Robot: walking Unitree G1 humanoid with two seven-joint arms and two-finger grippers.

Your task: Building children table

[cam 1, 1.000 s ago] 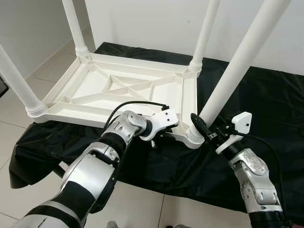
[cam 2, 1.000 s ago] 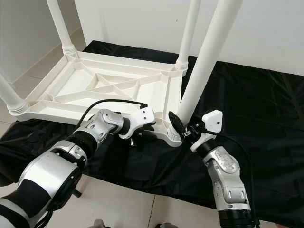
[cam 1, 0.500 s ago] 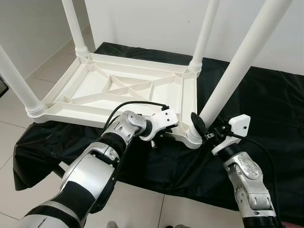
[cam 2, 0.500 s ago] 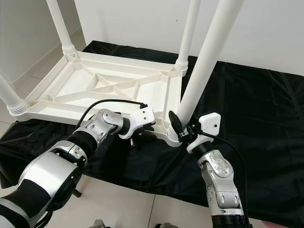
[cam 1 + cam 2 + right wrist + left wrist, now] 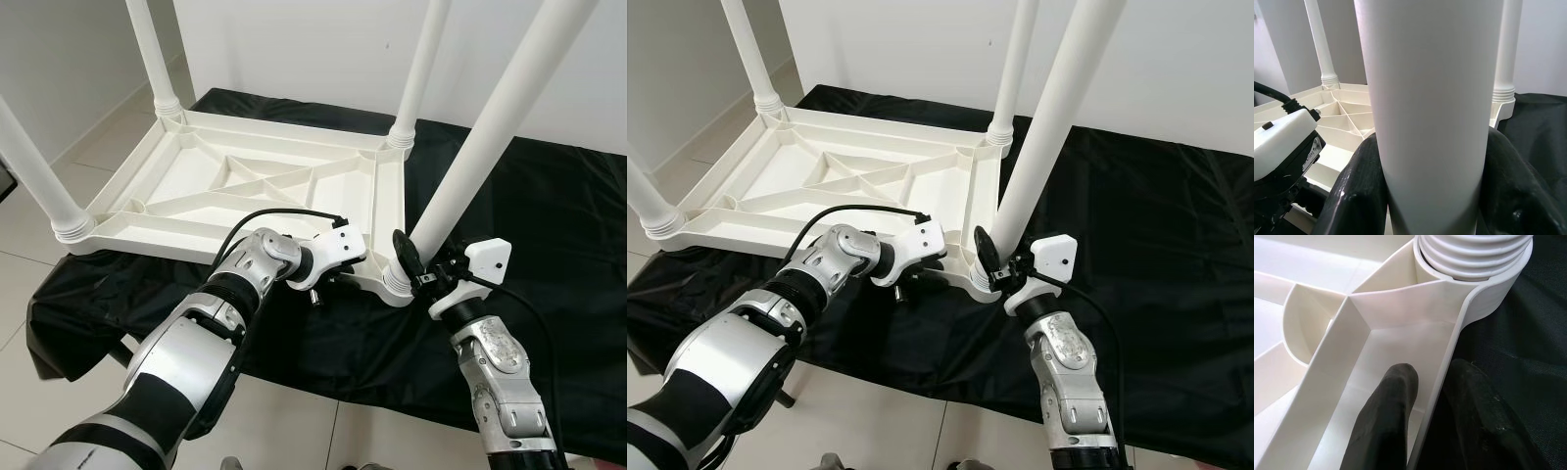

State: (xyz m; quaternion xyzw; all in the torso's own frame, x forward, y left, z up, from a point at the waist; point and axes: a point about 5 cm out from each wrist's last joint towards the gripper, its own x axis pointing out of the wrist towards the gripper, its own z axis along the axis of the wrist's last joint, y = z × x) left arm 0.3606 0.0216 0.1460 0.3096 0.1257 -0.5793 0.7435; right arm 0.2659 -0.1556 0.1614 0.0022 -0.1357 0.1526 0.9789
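Upturned white table top (image 5: 245,181) lying on a black cloth (image 5: 549,206) on a raised work table, legs up. Left gripper (image 5: 1425,396) pinching the rim wall at the near right corner, one finger (image 5: 1388,416) inside, one outside. Right gripper (image 5: 1430,186) clasping the near right leg (image 5: 490,137) just above its socket, fingers (image 5: 1354,191) pressed to both sides.

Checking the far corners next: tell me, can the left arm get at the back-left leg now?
Probably not: the left claw is clamped on the table frame rim near you; the back-left leg stands across it.
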